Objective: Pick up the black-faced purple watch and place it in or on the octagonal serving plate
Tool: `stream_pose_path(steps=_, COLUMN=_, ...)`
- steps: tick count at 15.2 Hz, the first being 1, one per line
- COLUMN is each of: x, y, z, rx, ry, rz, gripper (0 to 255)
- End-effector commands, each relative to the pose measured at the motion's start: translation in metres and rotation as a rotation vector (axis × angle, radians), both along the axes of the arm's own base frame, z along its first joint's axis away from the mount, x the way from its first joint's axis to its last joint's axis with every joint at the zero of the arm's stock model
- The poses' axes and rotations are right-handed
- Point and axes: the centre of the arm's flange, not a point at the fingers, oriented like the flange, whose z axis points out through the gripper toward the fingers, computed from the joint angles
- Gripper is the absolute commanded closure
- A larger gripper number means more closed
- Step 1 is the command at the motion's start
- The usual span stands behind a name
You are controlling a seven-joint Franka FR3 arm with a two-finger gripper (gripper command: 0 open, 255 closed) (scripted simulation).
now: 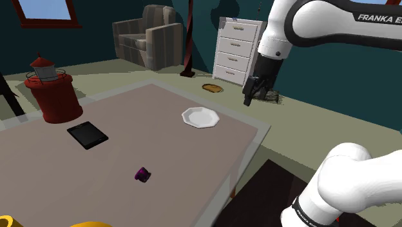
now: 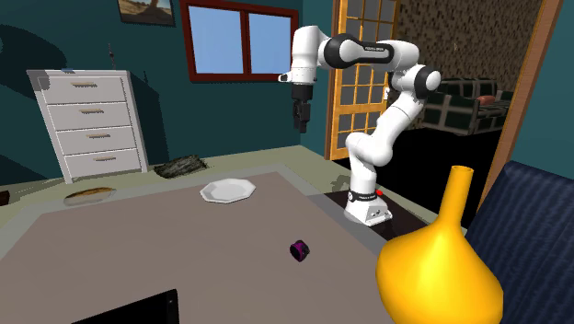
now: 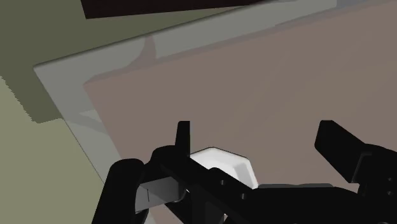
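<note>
In the shoulder view the purple watch with its black face lies on the brownish table, between seven and eight o'clock from the white octagonal plate and well apart from it. A black tablet rests flat at about ten o'clock from the watch, and a red hydrant-like object stands past the tablet at the table's far edge. The black gripper hangs in the air at about two o'clock from the plate, beyond the table's rim, touching nothing, with a white chest of drawers and a striped armchair behind it. In the second exterior view the watch sits at about four o'clock from the plate, again on bare table and not on the plate; the gripper points downward high above the surface, between one and two o'clock from the plate, and a yellow vase bulks in the foreground (its neck rises at twelve o'clock from its round belly). In the wrist view the gripper has its jaws released: the two black fingers stand wide apart with nothing clasped, and the plate shows on the table below, nearer one finger than the other.
</note>
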Motion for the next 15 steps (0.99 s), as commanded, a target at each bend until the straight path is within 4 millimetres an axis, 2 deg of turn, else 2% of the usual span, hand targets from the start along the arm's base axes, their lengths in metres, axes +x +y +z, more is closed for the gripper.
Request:
stream_pose_path(steps=1, x=0.000, y=0.000, z=0.000, rx=0.000, ry=0.000, rz=0.000, gripper=0)
stream_pose_path(steps=15, x=0.053, y=0.150, z=-0.076, rx=0.064, ry=0.007, rz=0.007, gripper=0)
